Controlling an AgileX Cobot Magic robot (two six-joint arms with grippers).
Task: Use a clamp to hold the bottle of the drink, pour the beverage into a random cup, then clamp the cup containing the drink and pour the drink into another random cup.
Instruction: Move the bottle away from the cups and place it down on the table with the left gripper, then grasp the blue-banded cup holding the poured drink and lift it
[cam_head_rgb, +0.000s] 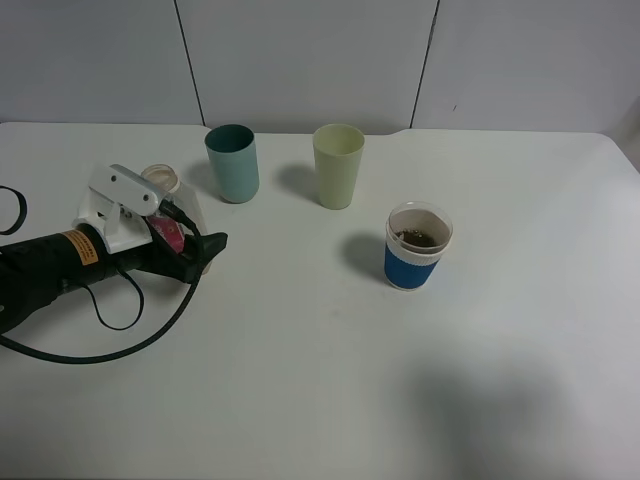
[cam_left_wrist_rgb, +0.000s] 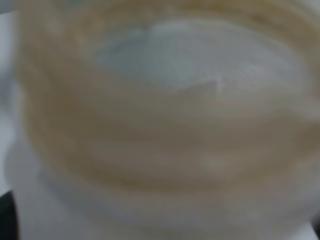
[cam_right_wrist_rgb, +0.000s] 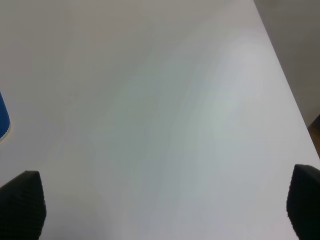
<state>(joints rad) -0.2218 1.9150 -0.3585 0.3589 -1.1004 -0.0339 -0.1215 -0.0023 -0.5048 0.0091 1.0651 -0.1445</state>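
**Left gripper (cam_head_rgb: 180, 228) at the bottle (cam_head_rgb: 162, 180), right gripper (cam_right_wrist_rgb: 165, 205) spread**

The left gripper straddles the bottle at the left of the desk (cam_head_rgb: 300, 390) (whether it pinches or stands loose I cannot tell; its wrist view is a blur of bottle neck); the right gripper is spread wide above the desk, holding nothing; near it the blue-banded cup (cam_head_rgb: 417, 262) holds brown beverage (cam_head_rgb: 418, 239); behind stand the yellow-green tumbler (cam_head_rgb: 338, 165) and the teal tumbler (cam_head_rgb: 232, 162), apart.

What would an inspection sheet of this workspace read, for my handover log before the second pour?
Surface: white table, no spills seen.
Job's things: bottle between the left jaws; blue-banded cup holds brown beverage; yellow-green tumbler upright.
Clutter: teal tumbler.
Grippers: left gripper around bottle, grip unclear; right gripper open, empty.
Cables: black cable loops off left arm.
Surroundings: grey panelled wall.
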